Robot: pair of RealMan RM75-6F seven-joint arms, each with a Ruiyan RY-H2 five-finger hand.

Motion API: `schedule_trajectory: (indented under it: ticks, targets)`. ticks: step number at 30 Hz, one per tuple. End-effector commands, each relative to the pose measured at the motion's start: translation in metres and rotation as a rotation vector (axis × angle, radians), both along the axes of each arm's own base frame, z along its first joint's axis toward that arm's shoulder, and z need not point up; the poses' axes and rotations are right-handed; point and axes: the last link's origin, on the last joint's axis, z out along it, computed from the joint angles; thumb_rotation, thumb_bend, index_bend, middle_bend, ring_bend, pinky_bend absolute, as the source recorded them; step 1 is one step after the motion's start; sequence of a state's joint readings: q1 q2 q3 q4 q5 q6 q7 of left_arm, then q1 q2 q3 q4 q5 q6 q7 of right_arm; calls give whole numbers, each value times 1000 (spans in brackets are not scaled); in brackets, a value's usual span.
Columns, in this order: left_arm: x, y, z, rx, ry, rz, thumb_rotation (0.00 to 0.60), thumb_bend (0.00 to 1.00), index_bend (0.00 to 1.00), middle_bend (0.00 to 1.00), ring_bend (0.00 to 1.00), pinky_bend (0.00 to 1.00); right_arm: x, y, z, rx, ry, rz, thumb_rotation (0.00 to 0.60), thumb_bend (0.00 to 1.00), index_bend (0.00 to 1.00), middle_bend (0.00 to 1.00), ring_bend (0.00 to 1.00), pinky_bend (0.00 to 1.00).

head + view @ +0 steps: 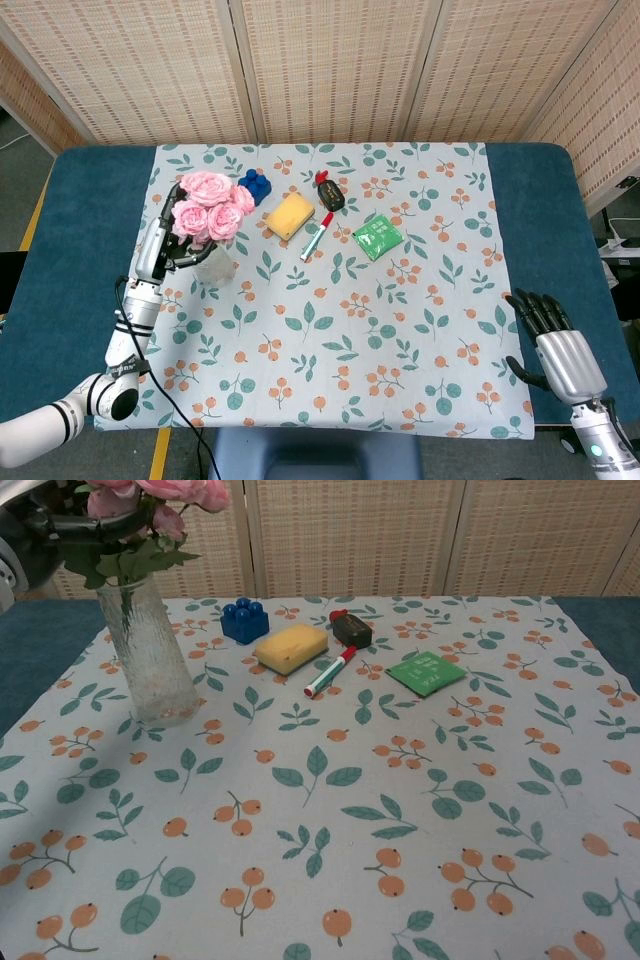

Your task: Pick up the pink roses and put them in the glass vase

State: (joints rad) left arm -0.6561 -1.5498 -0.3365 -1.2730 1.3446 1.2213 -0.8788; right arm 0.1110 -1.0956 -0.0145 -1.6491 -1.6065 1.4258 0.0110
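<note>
The pink roses [212, 205] stand with their stems down inside the glass vase [213, 265], which is upright at the left of the floral cloth. My left hand [165, 235] is at the bouquet's left side, its dark fingers [190, 254] wrapped round the stems just under the blooms. In the chest view the roses [170, 492] and leaves sit on the rim of the vase [148, 650], with my left hand [30, 530] at the top left corner. My right hand [555, 340] hovers open off the cloth's right edge, holding nothing.
Behind and right of the vase lie a blue block [255, 185], a yellow sponge [290, 214], a black and red object [330, 192], a red-capped marker [317, 236] and a green packet [378, 238]. A woven screen closes the back.
</note>
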Motion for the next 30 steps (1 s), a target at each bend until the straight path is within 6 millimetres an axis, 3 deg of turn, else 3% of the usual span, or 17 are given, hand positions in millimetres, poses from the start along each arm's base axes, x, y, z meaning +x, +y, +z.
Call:
schedule_trajectory:
  ticks: [1, 7, 11, 14, 18, 21, 24, 30]
  targets:
    - [-7, -6, 4, 25, 14, 4, 600, 307, 0, 0, 0, 134, 0, 1, 1, -1, -1, 3, 600, 211, 0, 0, 0, 0]
    - [-33, -25, 20, 106, 66, 22, 600, 302, 0, 0, 0, 125, 1, 2, 1, -3, -4, 8, 600, 211, 0, 0, 0, 0]
    - [-56, -49, 29, 136, 140, 38, 600, 304, 0, 0, 0, 123, 1, 3, 1, 0, 5, 3, 600, 211, 0, 0, 0, 0]
    - [-84, -81, 35, 149, 311, 46, 600, 301, 0, 0, 0, 118, 1, 3, 2, -4, 21, -9, 600, 211, 0, 0, 0, 0]
    - [-125, -140, 40, 193, 734, 57, 600, 309, 0, 0, 0, 115, 1, 3, 0, -19, 49, -19, 600, 211, 0, 0, 0, 0]
    - [-143, -180, 43, 187, 960, 124, 600, 310, 0, 0, 0, 110, 1, 3, -4, -9, 61, -30, 600, 211, 0, 0, 0, 0]
    - [-145, -201, 44, 150, 1036, 156, 600, 311, 0, 0, 0, 109, 2, 2, -9, 2, 70, -30, 600, 211, 0, 0, 0, 0]
    - [-142, -201, 51, 174, 1083, 178, 600, 318, 0, 0, 0, 110, 2, 3, -10, -6, 82, -38, 600, 211, 0, 0, 0, 0]
